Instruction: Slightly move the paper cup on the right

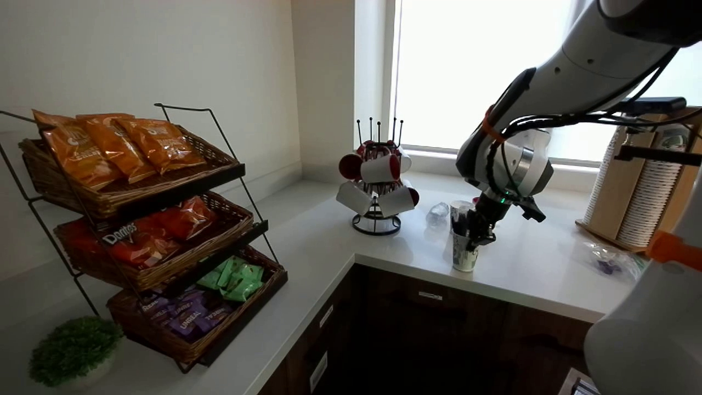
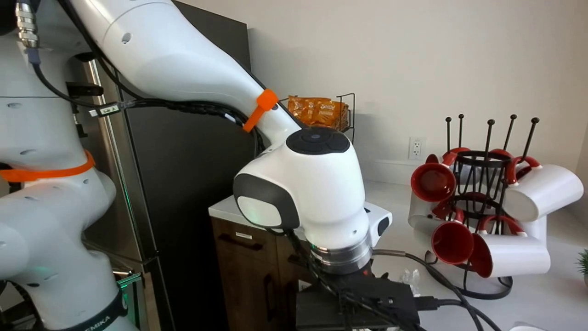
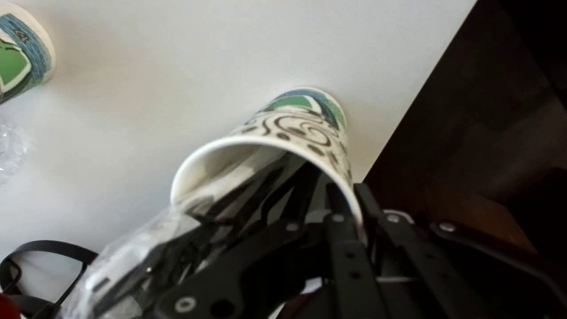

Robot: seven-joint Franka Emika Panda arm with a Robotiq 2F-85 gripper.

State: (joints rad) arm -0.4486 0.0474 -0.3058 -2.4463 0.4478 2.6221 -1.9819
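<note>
The paper cup is white with a dark swirl print and a green and blue base. It is near the counter's front edge, and its base touches the counter. Black utensils in clear plastic stick out of it. In the wrist view the cup opens toward the camera. My gripper is shut on its rim, with one finger inside and one outside. In an exterior view the gripper is at the cup's upper right side. The cup and fingertips are hidden in the view with the arm in front.
A similar cup stands behind, also in the wrist view. Clear plastic lies near it. A mug rack holds white and red mugs. A lid holder and a plastic bag are at the right. The counter edge is close.
</note>
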